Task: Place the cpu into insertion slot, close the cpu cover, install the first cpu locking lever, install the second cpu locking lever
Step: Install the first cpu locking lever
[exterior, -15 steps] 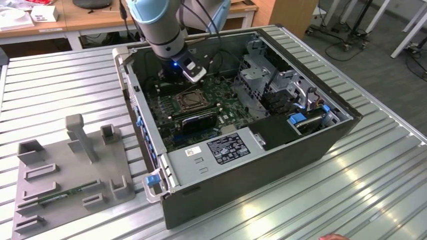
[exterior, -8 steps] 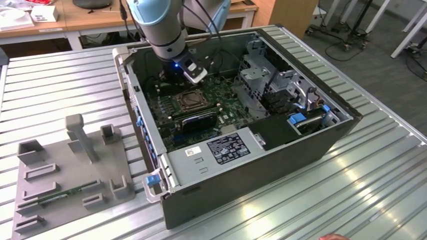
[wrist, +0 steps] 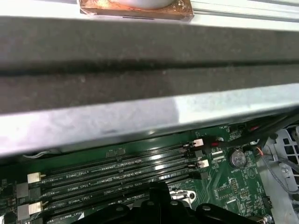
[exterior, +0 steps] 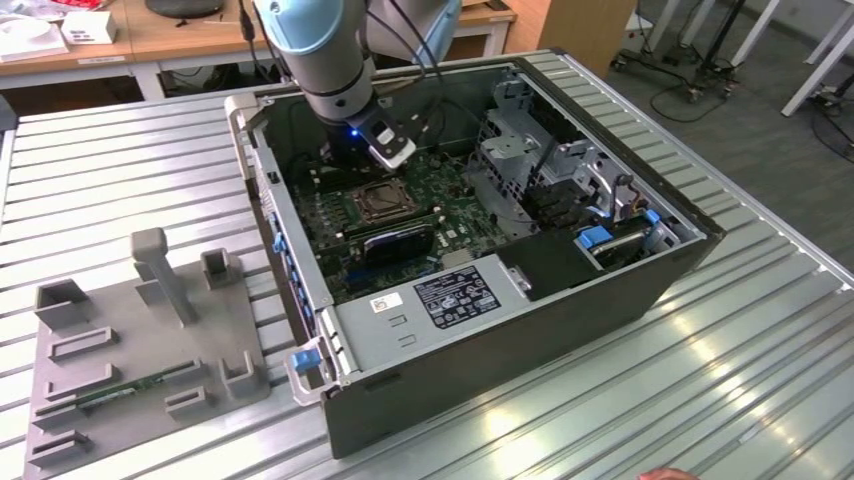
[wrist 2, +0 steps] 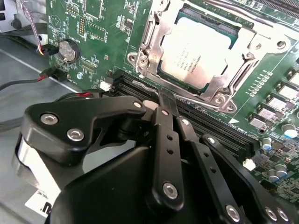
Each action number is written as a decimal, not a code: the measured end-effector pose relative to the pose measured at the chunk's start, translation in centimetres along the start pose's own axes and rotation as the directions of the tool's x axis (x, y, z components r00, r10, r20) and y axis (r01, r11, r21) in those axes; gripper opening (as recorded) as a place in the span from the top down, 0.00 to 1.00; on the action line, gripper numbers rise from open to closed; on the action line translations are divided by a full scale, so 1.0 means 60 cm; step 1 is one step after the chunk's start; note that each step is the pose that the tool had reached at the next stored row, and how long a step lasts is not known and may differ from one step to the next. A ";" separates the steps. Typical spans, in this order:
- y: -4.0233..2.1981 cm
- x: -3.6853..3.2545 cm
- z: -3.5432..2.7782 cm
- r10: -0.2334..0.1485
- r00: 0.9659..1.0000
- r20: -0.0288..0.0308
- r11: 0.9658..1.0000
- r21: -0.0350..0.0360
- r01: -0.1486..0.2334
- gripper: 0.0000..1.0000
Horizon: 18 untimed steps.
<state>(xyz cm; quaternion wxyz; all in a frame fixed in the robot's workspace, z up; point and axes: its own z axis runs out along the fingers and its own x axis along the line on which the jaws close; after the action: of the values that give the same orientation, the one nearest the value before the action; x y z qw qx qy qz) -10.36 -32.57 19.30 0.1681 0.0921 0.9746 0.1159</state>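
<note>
In the second wrist view the cpu (wrist 2: 196, 46), silver-grey topped, lies in the insertion slot (exterior: 378, 202). The cpu cover (wrist 2: 148, 44), a silver frame, lies flat around the chip. A thin metal locking lever (wrist 2: 196, 100) runs along the socket's edge beside the memory slots. My gripper (wrist 2: 166, 99) has its black fingers drawn together, shut, their tip right at that lever near the socket's corner; whether it touches is unclear. In the exterior view the gripper (exterior: 390, 152) hangs inside the open case just behind the socket.
The green board (wrist 2: 93, 18) carries long black memory slots (wrist: 117, 170) and a coin battery (wrist 2: 67, 50). The case wall (wrist: 140, 116) looms close in the first wrist view. A drive cage (exterior: 534, 160) stands at the exterior view's right, a grey fixture tray (exterior: 134, 340) at its left.
</note>
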 end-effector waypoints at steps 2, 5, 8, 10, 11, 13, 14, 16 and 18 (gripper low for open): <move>0.000 0.000 0.001 0.000 1.000 0.000 1.000 0.000 0.000 0.89; -0.001 0.000 0.003 0.000 1.000 0.000 1.000 0.000 0.000 0.89; -0.001 0.000 0.004 0.000 1.000 0.000 1.000 0.001 0.000 0.89; -0.001 0.000 0.006 -0.001 1.000 0.000 1.000 0.002 0.001 0.89; -0.001 0.000 0.007 -0.001 1.000 0.000 1.000 0.002 0.001 0.89; -0.002 0.000 0.008 -0.001 1.000 0.000 1.000 0.002 0.001 0.89; -0.002 0.000 0.009 -0.001 1.000 0.000 1.000 0.002 0.001 0.89; -0.002 0.001 0.010 -0.001 1.000 0.000 1.000 0.003 0.001 0.89; -0.003 0.001 0.011 -0.001 1.000 0.000 1.000 0.003 0.001 0.89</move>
<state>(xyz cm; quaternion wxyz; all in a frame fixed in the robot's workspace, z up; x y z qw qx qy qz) -10.21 -32.57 18.62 0.1681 0.0918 0.9748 0.1142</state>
